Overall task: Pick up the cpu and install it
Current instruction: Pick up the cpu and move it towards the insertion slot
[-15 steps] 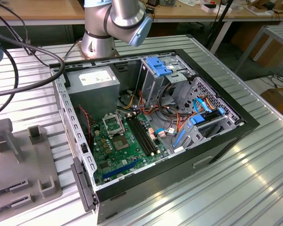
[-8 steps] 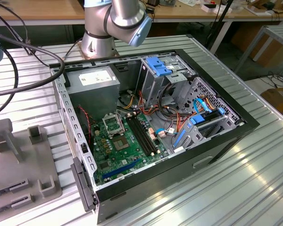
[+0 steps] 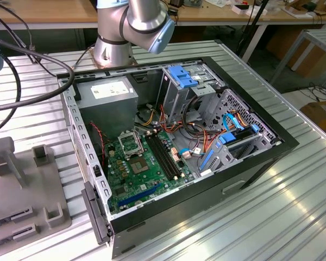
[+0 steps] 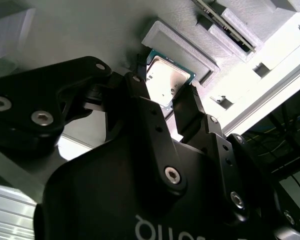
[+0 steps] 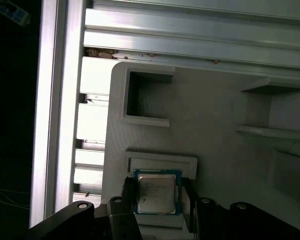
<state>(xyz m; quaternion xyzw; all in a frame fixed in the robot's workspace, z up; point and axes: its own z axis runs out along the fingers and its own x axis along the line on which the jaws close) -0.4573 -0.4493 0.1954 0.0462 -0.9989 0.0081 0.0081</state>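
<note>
while the gripper (image 5: 158, 186) straddles the cpu (image 5: 157, 194), i cannot tell whether it pinches.

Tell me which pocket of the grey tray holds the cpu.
The pocket at the end effector: the cpu lies in it; the square pocket beside it is empty.

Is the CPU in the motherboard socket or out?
Out. In both wrist views the CPU sits on the gray fixture at the gripper; the exterior view's socket looks empty.
</note>
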